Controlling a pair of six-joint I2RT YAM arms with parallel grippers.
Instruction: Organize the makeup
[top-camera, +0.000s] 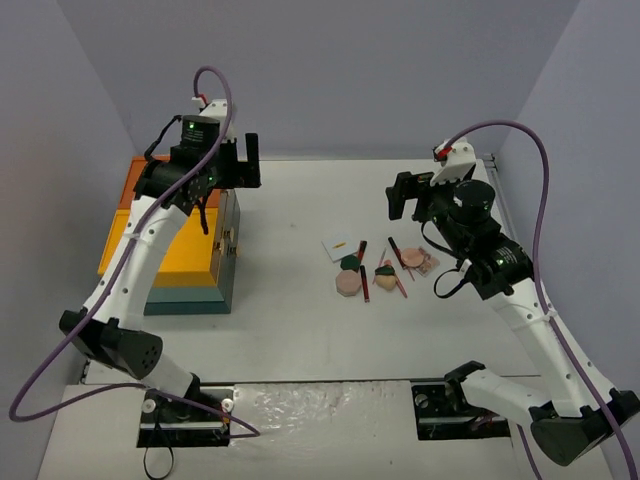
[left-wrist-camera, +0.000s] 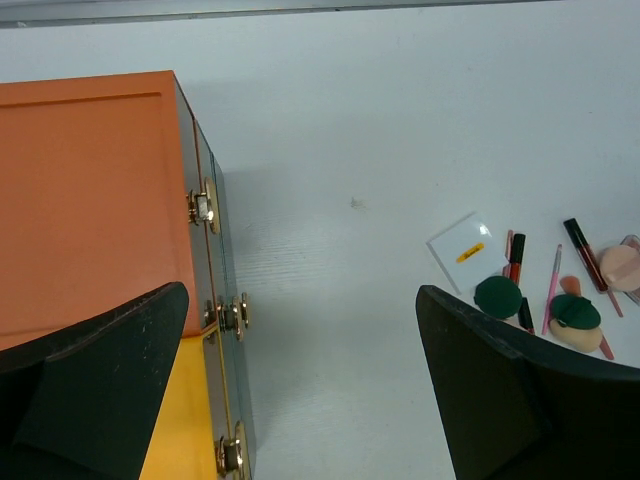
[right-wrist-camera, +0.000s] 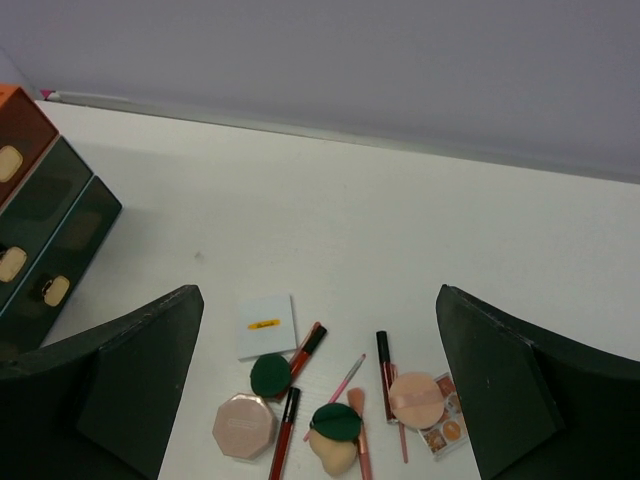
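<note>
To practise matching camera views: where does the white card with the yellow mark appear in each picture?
Top external: white card, near the centre.
Left wrist: card, right of centre.
Right wrist: card, lower left of centre.
Shared landmark: the orange-topped box, to the card's left in all views.

Top view high, near edge, facing forward — wrist views closer, tilted down; all share makeup (top-camera: 385, 272).

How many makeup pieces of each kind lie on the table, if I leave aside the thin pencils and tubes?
Dark green pads: 2
Peach sponge: 1
Round peach puff: 1
Pink compact: 1
White card: 1
Palette: 1
Total: 7
</note>
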